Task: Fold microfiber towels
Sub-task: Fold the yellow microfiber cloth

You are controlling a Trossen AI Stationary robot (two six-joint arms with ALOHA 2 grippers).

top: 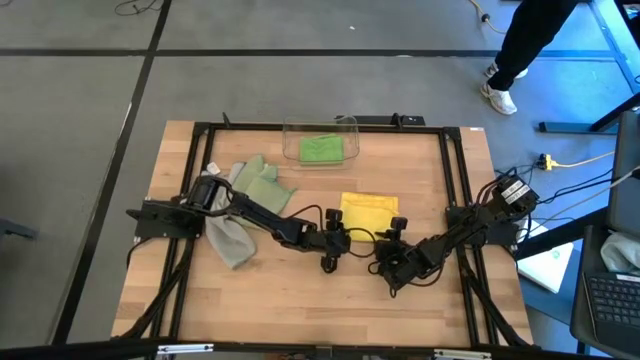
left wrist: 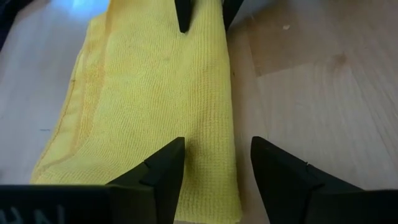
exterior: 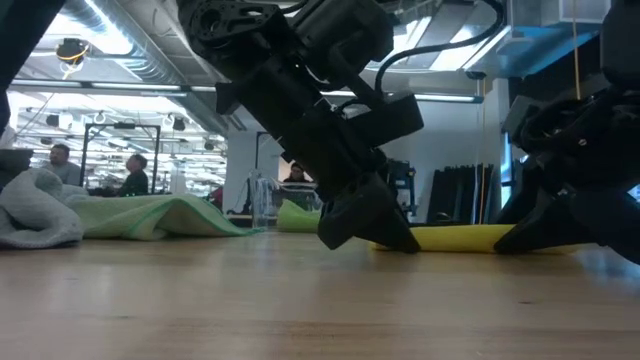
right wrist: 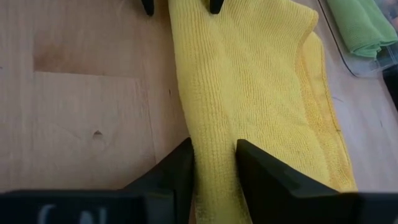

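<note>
Yellow microfiber towel (top: 368, 211) is lying folded on the counter (top: 300, 290). Left gripper (left wrist: 214, 168) is straddling its near edge, fingers apart, while right gripper (right wrist: 214, 165) is pinching that edge. Both should be gripping evenly before lifting.

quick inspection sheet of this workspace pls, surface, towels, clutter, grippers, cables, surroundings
surface: wooden table, black frame around it
job's things: yellow towel folded at centre; bright green towel in clear bin; sage towel and grey towel loose by the left arm
clutter: nothing seen
grippers: left gripper open at the yellow towel's near edge; right gripper pinching that edge's other end
cables: yellow cable on floor
surroundings: person beyond table
</note>
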